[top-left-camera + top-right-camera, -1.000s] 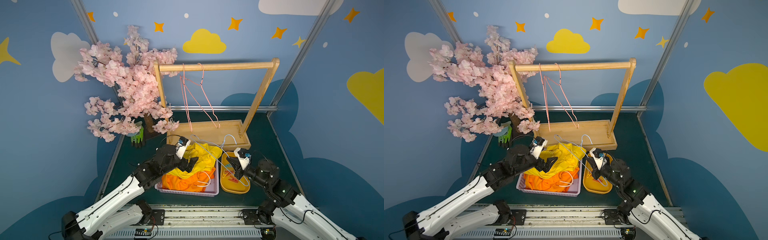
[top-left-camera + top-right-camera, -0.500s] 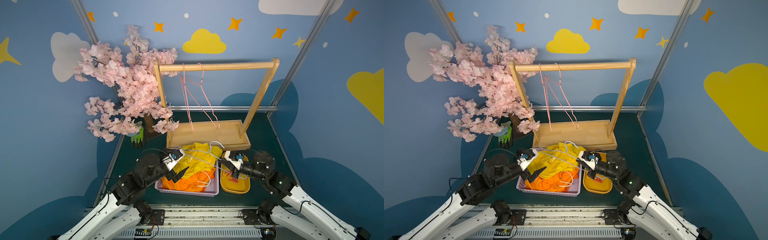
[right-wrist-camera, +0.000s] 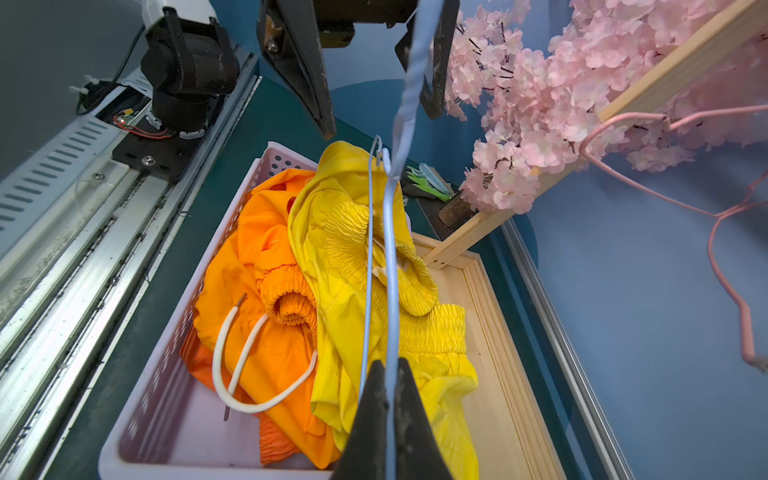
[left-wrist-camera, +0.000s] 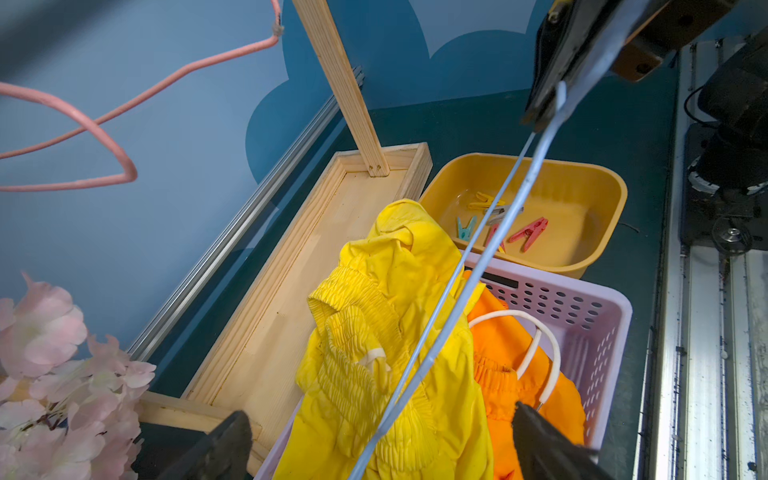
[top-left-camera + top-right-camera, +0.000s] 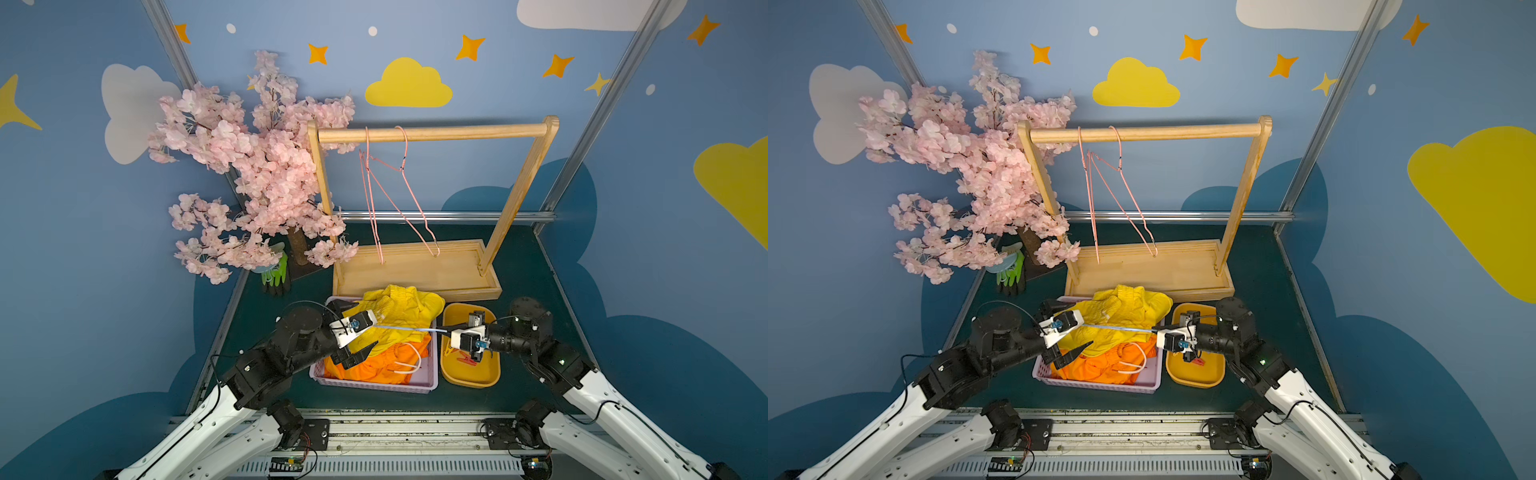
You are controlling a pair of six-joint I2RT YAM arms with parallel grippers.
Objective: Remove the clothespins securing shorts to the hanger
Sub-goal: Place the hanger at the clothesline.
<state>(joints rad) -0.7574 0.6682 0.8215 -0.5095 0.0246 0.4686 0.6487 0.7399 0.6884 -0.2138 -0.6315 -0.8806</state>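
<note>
A big wooden rack [image 5: 432,133] stands at the far side, with two pink hangers [image 5: 399,208] on its bar. In front of it, near the middle, sits a light purple basket [image 5: 374,384]. The shorts are piled in it, the yellow shorts [image 5: 399,311] on top of the orange shorts [image 5: 374,365]. Just to the right of the basket is a yellow tub [image 4: 582,174].

The left gripper [image 4: 378,411] has its jaws spread wide. The right gripper [image 3: 388,365] is pinching a thin blue hanger [image 3: 390,257]. The hanger reaches across above the basket and passes between the left jaws.

The clothespins [image 4: 530,233], red, teal, grey and yellow, lie loose in the tub.
</note>
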